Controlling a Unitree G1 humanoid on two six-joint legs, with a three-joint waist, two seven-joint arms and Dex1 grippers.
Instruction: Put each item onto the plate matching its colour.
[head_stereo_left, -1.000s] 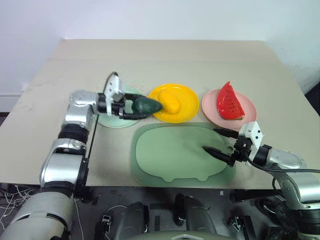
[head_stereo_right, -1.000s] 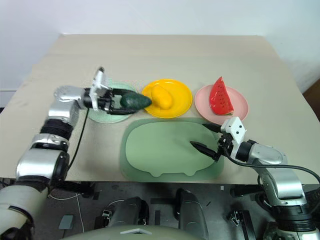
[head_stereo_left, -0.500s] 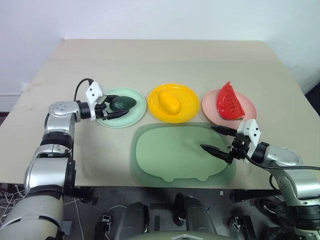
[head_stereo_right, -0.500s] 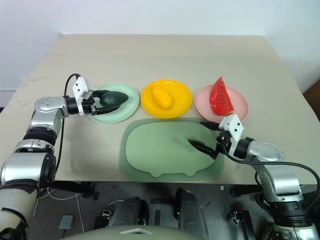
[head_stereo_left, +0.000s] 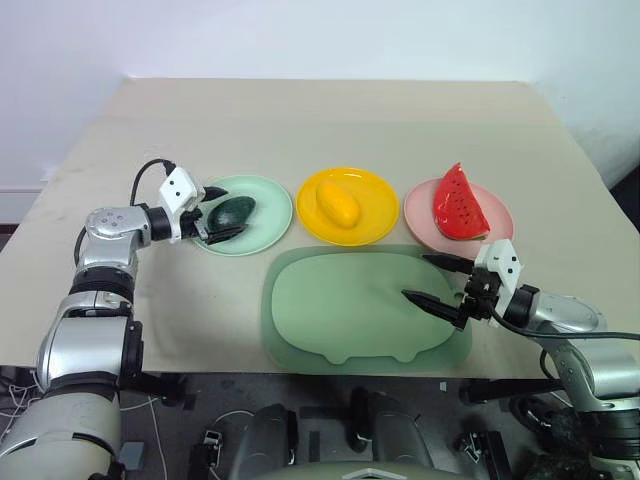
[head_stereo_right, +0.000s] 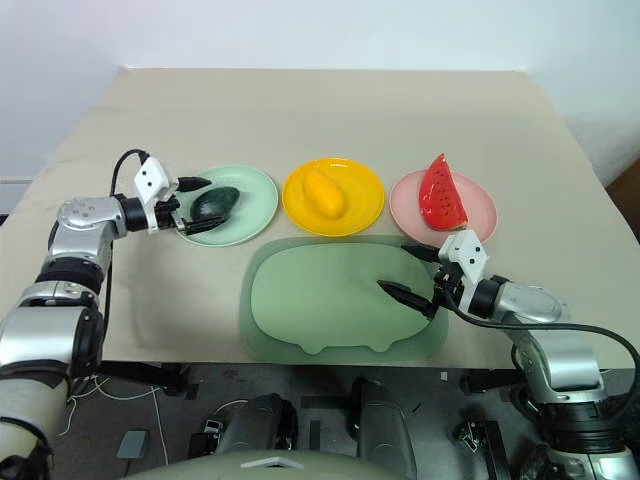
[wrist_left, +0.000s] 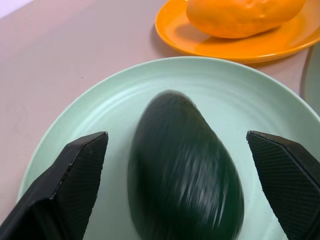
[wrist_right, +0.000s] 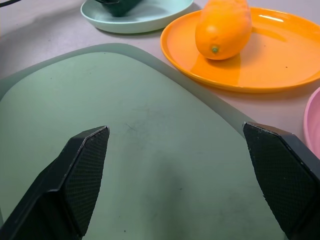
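Left gripper (head_stereo_left: 216, 212) spread, avocado (head_stereo_left: 229, 211) between fingers on mint green plate (head_stereo_left: 268, 195), apparently released. Retract straight left, avoid nudging fruit. Right gripper (head_stereo_left: 437, 281) spread over mat (head_stereo_left: 345, 305).

the avocado (wrist_left: 185, 170) is smeared with blur in the left wrist view, its lower end cut off by the edge. the mango (wrist_left: 245, 15) loses its top there. the pink plate (wrist_right: 312, 122) shows as a sliver at the right wrist view's edge.

A robot test lab: bare beige surface (head_stereo_left: 330, 120) against a blank white wall (head_stereo_left: 300, 40) at twelve o'clock.
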